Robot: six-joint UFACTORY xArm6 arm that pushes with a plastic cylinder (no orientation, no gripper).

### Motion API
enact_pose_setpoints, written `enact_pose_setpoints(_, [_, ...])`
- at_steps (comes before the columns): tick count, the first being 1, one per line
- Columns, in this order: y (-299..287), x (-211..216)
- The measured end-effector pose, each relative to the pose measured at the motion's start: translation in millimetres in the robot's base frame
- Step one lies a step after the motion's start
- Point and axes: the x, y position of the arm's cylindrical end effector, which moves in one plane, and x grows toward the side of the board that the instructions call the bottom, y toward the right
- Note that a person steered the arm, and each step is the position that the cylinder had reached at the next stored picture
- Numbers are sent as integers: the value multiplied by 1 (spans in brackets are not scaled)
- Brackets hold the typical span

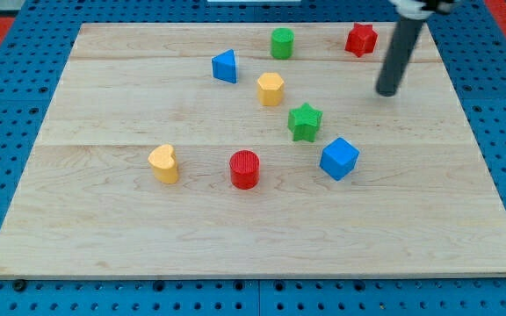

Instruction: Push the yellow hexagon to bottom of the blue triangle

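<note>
Eight blocks spread over the desk, tip apart from all

Eight coloured blocks are seen on the wooden desk [148, 237]. No pincer is fitted to this arm, so nothing can be said of a pincer being apart or together; only a dark rod is shown, and my tip [386, 92] is placed toward the view's upper right, touching no block.

The red star [360, 39] is found just up and to the left of the tip, near the rod's shaft. The yellow hexagon [271, 89] is set well to the tip's left, at about the same height in the view. The blue triangle [225, 67] is placed further left again, just up and to the left of the hexagon, close to it but not touching. The green cylinder [281, 43] is seen up and to the left of the tip. The green star [305, 121] lies down and to the left of the tip, and the blue cube [339, 158] lies below it, slightly leftward. Further down and left, the red cylinder [245, 169] and the yellow heart [163, 163] are found, well apart from the tip.
</note>
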Motion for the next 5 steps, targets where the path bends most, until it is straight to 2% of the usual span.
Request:
enact_pose_setpoints(2, [-94,-10])
enact_pose_setpoints(4, [-146,-18])
enact_pose_setpoints(5, [-127,-5])
